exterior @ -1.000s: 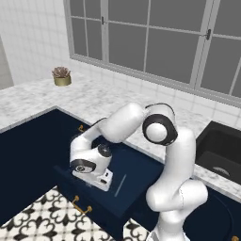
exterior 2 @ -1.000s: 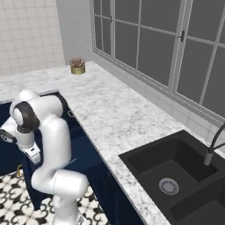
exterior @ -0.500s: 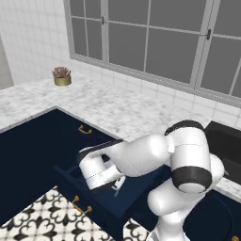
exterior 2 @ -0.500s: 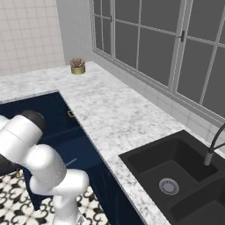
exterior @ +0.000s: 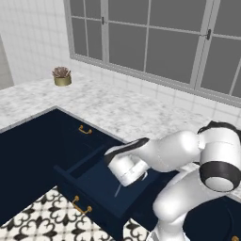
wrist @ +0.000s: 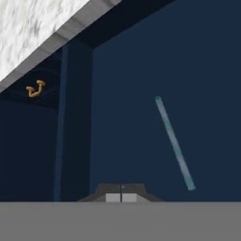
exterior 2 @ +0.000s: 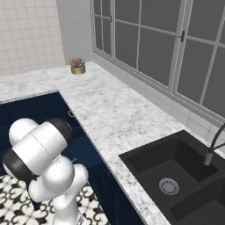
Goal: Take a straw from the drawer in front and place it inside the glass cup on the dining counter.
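My gripper (wrist: 121, 194), at the bottom centre of the hand view, is fully closed on nothing, while the straw (wrist: 174, 142) lies flat on the floor of the open drawer (exterior: 89, 181), right of centre. If I descend like this I risk nudging the thin stick away, or missing it to one side.

You have an open drawer (exterior: 94, 181) beneath the claw (wrist: 121, 195), its navy floor bare apart from the straw (wrist: 174, 143) lying flat off to one side. The drawer's side wall (wrist: 75, 122) rises close by, and the marble bench (exterior: 132, 110) edge overhangs just beyond it.
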